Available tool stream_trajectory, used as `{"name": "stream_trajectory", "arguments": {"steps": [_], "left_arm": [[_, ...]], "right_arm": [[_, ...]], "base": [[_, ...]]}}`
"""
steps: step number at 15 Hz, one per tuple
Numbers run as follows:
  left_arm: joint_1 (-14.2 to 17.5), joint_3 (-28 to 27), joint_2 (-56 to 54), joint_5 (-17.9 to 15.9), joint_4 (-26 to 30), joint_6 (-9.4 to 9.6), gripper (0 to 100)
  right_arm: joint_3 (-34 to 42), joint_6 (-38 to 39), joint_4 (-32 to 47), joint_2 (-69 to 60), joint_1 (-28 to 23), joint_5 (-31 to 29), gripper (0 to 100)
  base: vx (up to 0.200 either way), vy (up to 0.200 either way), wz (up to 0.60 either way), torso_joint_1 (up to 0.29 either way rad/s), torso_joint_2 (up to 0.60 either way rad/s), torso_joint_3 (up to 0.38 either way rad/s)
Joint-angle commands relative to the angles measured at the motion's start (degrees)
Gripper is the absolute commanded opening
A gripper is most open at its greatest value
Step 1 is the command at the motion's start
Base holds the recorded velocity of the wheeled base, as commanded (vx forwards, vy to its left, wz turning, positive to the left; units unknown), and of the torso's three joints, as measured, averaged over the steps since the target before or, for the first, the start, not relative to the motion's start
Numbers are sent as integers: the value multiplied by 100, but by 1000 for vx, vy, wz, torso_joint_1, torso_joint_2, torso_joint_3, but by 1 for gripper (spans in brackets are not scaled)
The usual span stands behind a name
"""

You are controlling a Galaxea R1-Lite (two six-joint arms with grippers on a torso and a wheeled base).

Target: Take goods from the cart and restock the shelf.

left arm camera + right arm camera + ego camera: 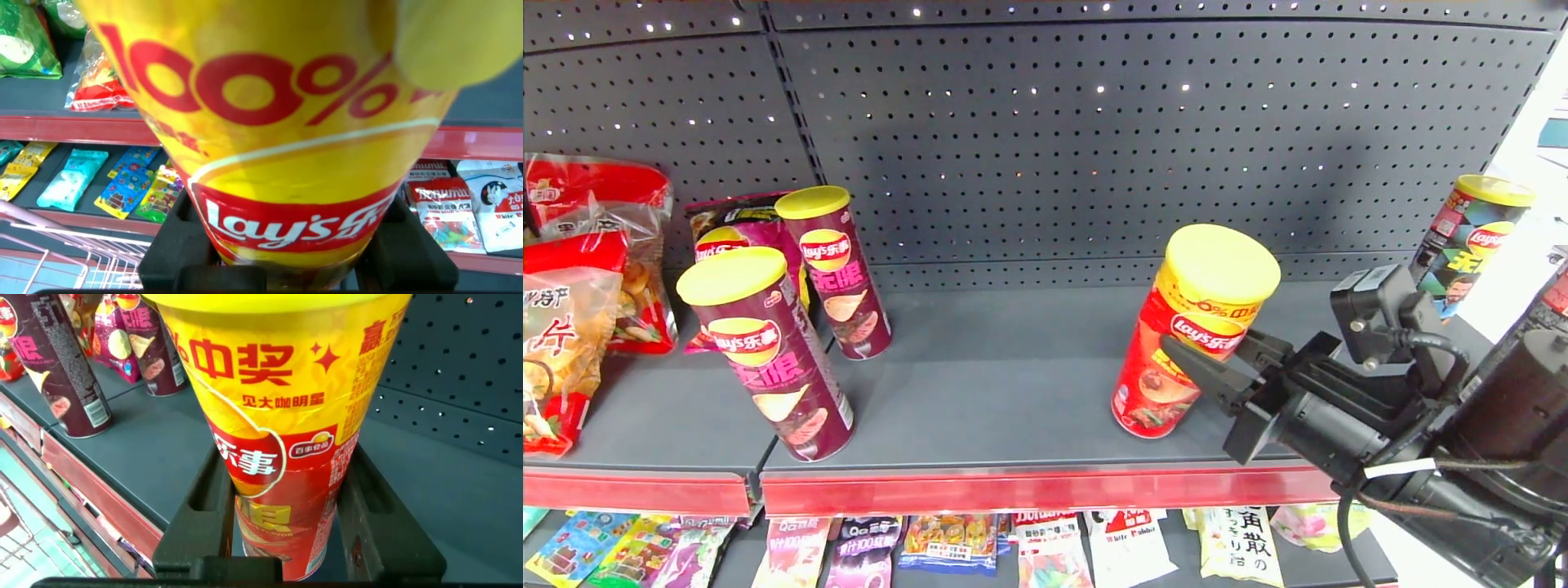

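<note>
My right gripper (1209, 353) is clamped on the red chip can (1152, 404), fingers on either side of its middle. The can's base sits on the grey metal shelf (1013, 384), near the red front rail (1029, 490). My left gripper (286, 265) grips a second chip can (286, 122), with a pink wire cart (49, 245) below it.

Two purple chip cans (768, 351) with yellow lids stand close together to the left, beside crinkly snack bags (572, 310). Behind is a perforated back panel (1094, 147), and flat packets (1045, 547) line the lower shelf.
</note>
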Motion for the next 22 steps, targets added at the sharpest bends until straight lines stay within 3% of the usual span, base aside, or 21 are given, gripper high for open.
{"name": "stream_trajectory", "arguments": {"steps": [1, 5, 22], "left_arm": [[2, -3, 4, 4, 2, -1, 0], [2, 6, -4, 4, 2, -1, 0], [2, 24, -4, 4, 2, -1, 0]], "right_arm": [[73, -8, -4, -66, 12, 0, 0], [319, -8, -4, -119, 12, -8, 0], [161, 1, 31, 268, -32, -52, 0]], "base": [[0, 0, 0, 0, 0, 0], [0, 0, 0, 0, 0, 0], [0, 0, 0, 0, 0, 0]]}}
